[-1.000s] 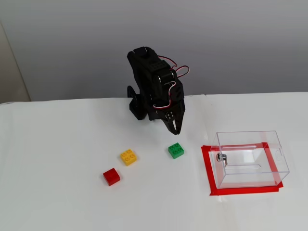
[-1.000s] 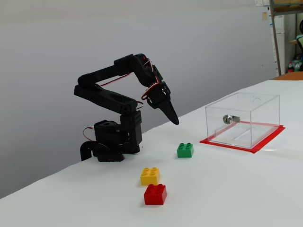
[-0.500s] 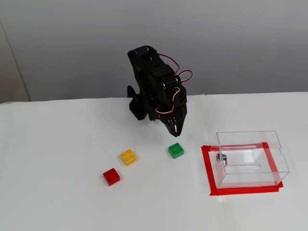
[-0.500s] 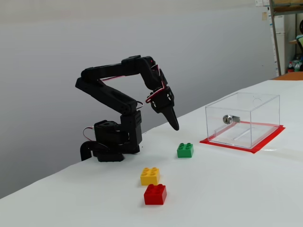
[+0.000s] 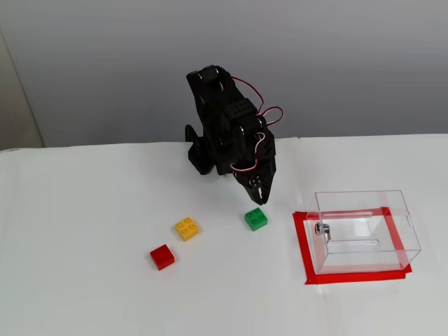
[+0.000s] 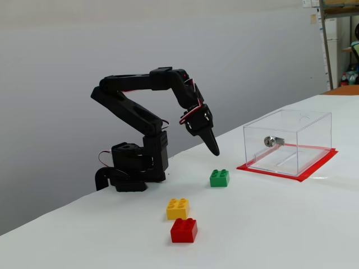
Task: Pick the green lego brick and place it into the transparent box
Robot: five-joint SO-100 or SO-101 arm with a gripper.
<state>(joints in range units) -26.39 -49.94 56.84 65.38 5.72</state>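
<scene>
The green lego brick [image 5: 255, 219] lies on the white table; it also shows in the other fixed view [image 6: 219, 178]. My black gripper [image 5: 259, 198] hangs just above and behind it, tip pointing down, a short gap away [image 6: 214, 150]. Its jaws look closed together and hold nothing. The transparent box [image 5: 364, 210] stands to the right of the brick on a frame of red tape, with a small metal knob [image 5: 322, 229] on the side facing the brick. In the other fixed view the box [image 6: 303, 131] stands right of the gripper and looks empty.
A yellow brick [image 5: 187, 228] and a red brick [image 5: 162, 257] lie left of the green one; in the other fixed view the yellow brick [image 6: 178, 208] and red brick [image 6: 184, 230] are in front. The arm's base [image 6: 134, 168] stands at the table's back edge. Red tape [image 5: 302, 245] borders the box.
</scene>
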